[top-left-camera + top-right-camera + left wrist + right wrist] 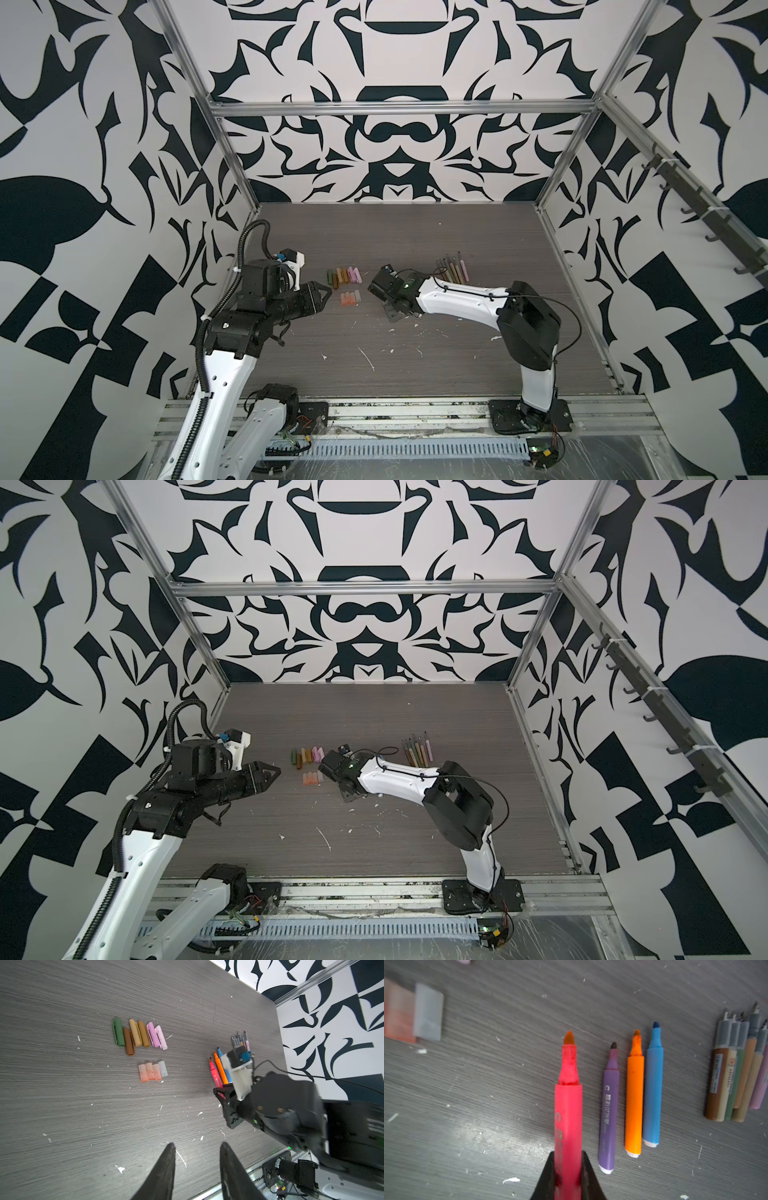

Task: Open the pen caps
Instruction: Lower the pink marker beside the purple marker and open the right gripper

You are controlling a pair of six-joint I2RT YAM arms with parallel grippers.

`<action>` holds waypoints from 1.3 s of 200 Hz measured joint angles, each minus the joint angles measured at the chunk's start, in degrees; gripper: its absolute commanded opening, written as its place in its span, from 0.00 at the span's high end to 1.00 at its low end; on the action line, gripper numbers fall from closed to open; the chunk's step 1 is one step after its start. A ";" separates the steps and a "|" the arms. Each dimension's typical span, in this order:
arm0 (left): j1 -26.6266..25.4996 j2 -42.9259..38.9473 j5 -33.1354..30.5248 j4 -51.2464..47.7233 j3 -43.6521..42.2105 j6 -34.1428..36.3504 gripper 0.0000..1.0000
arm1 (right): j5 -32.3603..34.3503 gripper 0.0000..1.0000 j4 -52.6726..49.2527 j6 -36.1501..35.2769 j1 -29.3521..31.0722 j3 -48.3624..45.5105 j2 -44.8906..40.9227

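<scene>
Right wrist view: right end effector [568,1159] pinches the uncapped pink pen [568,1105]; three bright pens [634,1095] lie beside it, under the right arm [457,297]. Left end effector [195,1147] hangs spread, empty. Farther: pen caps [153,1072] in two rows left, thin pens [453,270] right.

Walls [83,124] with large black and white shapes stand on three sides, framed by silver metal bars [399,109]. The bench [415,232] in the middle is grey with fine wood grain and small white flecks [366,358]. A dark rail of hooks [710,210] runs at the right.
</scene>
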 measured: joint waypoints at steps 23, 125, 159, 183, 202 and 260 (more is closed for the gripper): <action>0.00 -0.79 0.13 0.15 -0.46 0.26 0.60 | 0.46 0.92 -2.69 -0.42 0.04 1.86 1.79; 0.00 -0.98 0.57 0.15 -1.31 0.28 0.60 | 3.69 0.63 -7.96 -0.55 0.04 7.72 6.25; 0.00 -0.92 0.74 0.20 -1.49 0.28 0.60 | 1.70 0.86 -6.21 -0.55 0.83 6.51 4.02; 0.07 -0.92 0.81 0.20 -1.51 0.26 0.60 | -3.93 0.92 -1.38 -0.33 1.64 3.54 1.51; 0.11 -0.87 0.94 0.22 -1.51 0.26 0.60 | -7.48 0.91 1.49 0.33 2.08 2.19 1.57; 0.15 -0.63 1.03 0.61 -1.73 0.26 0.59 | -7.37 0.88 4.02 1.16 1.31 2.86 6.62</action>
